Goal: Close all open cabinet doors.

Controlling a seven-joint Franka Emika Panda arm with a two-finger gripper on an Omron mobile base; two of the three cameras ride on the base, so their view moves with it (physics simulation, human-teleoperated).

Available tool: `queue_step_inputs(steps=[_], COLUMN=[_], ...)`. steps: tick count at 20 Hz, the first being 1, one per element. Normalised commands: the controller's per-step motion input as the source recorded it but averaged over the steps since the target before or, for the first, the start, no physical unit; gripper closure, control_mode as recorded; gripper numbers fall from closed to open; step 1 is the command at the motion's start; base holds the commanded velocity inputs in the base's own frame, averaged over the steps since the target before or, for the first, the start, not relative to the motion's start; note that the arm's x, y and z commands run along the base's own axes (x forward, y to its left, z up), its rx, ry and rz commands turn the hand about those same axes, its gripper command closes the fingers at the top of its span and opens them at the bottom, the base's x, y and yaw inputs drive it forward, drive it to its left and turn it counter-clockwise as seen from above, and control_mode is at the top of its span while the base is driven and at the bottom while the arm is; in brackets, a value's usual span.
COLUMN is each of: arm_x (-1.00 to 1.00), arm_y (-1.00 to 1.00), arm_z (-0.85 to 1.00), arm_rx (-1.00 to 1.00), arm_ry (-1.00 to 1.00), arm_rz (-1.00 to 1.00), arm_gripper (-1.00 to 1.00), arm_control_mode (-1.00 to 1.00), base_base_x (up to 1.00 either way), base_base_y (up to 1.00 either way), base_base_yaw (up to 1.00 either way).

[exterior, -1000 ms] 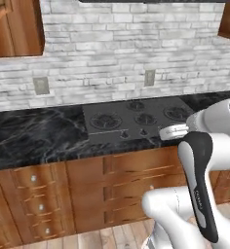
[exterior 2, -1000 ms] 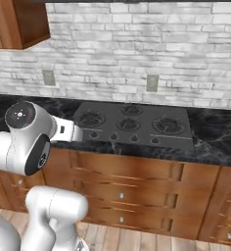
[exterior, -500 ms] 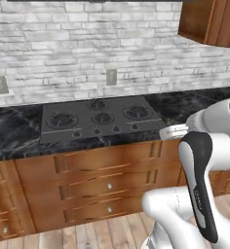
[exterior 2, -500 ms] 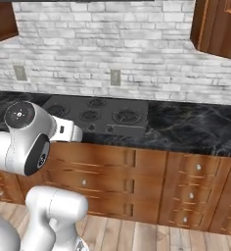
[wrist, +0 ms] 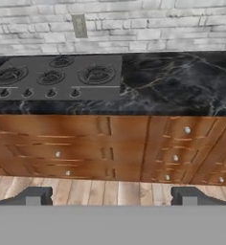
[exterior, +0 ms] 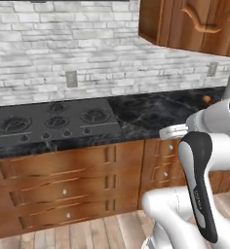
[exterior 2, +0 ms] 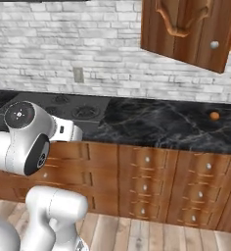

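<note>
Hangs open above the black marble counter (exterior 2: 161,122), swung out from the white brick wall (exterior 2: 63,44) and to the right of the gas cooktop (exterior: 53,121): a reddish-brown cabinet door (exterior 2: 186,29), arch carving facing the room and small round silver knob (exterior 2: 214,45) near its lower free corner. Shows in the left base view as the same wooden door (exterior: 195,24), jutting over the counter at upper right. Likely rigid and fairly light, a flat wooden panel swinging on hinges, so probably needs no grasp at all; better pushed flat on the outer face near the knob edge, far from the hinge, where little force should turn it. Knob looks too small and smooth for a sure pinch, and a pinch is hardly needed for closing. Could bounce back or slip off the fingers if struck at an angle, so a slow, square push seems wise. Sits below the door, at about the height of the counter: the gripper (wrist: 110,196), jaws spread wide and holding nothing, tips pointing at the drawers. Also on the counter, right of the cooktop: a small orange object (exterior 2: 214,115), clear of the door's swing as far as can be judged.
</note>
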Motion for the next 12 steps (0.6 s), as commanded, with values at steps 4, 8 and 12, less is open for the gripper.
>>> queue_step_inputs(steps=[4, 8, 12], arm_x=[0.00, 0.00, 0.00], arm_y=[0.00, 0.00, 0.00], arm_z=[0.00, 0.00, 0.00], arm_rx=[0.00, 0.00, 0.00], arm_ry=[0.00, 0.00, 0.00], arm_rz=[0.00, 0.00, 0.00], arm_gripper=[-1.00, -1.00, -1.00], arm_control_mode=[1.00, 1.00, 1.00], base_base_x=[-0.22, -0.25, -0.24], base_base_y=[-0.95, -0.95, -0.93], base_base_yaw=[0.00, 0.00, 0.00])
